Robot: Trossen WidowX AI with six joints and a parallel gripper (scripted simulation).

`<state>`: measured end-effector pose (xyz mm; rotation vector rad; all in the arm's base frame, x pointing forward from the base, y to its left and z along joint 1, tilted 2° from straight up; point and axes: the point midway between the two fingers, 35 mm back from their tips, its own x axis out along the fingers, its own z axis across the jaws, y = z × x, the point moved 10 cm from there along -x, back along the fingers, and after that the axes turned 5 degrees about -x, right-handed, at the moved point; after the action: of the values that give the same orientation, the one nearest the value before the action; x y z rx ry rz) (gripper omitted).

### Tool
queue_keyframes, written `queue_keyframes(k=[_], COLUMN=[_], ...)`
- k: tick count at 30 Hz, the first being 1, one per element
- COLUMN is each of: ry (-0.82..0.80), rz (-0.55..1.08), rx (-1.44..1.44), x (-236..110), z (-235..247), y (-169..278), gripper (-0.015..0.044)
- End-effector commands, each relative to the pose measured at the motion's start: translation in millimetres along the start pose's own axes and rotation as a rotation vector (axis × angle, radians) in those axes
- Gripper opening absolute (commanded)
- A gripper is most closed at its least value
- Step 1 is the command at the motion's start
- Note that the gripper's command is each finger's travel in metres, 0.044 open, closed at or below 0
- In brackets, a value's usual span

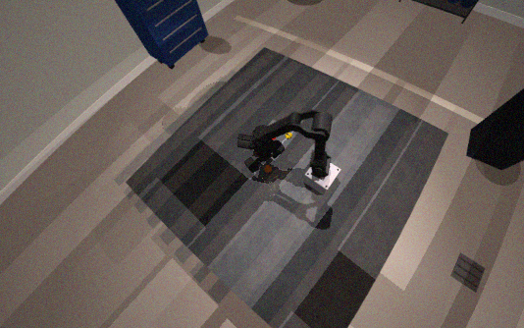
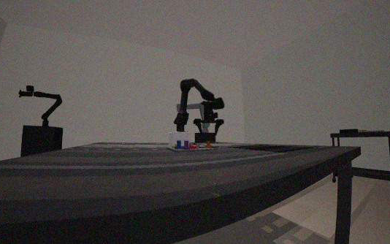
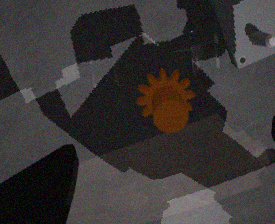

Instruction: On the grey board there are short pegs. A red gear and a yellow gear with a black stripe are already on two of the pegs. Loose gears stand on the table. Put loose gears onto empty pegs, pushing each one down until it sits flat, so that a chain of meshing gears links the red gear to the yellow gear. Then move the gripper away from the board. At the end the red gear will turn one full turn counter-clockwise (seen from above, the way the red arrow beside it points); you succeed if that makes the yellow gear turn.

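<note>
My gripper (image 1: 265, 157) (image 2: 209, 132) (image 3: 174, 140) is open and empty, its fingers wide apart above the loose orange gear. The orange gear (image 1: 268, 169) (image 2: 208, 144) (image 3: 163, 95) stands upright on the table, its round knob up, between the fingers in the wrist view. The grey board (image 3: 264, 20) shows one corner at the wrist view's upper right, with an empty peg (image 3: 271, 41). The red gear (image 1: 274, 139) (image 2: 193, 147) and yellow gear (image 1: 288, 136) (image 2: 173, 146) are on the board. A blue gear (image 2: 178, 144) and a purple gear (image 2: 186, 145) stand near them; their seating and meshing cannot be told.
The arm's white base (image 1: 323, 178) (image 2: 174, 136) is on the table beside the work area. The arm hides part of the board in the top view. Its dark shadow falls around the orange gear. A blue cabinet (image 1: 178, 29) and a side table (image 2: 366, 134) stand farther off.
</note>
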<state>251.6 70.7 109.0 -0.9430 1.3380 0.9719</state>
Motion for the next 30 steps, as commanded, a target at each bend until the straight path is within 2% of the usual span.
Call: queue_keyframes(k=[1, 4, 30], ry=[0.003, 0.003, 0.003], rz=[0.011, 0.011, 0.011], rx=[0.007, 0.007, 0.007], x=[6, 19, 47], z=[-1, -1, -1], y=[3, 3, 4], gripper=[0.044, 0.044, 0.044])
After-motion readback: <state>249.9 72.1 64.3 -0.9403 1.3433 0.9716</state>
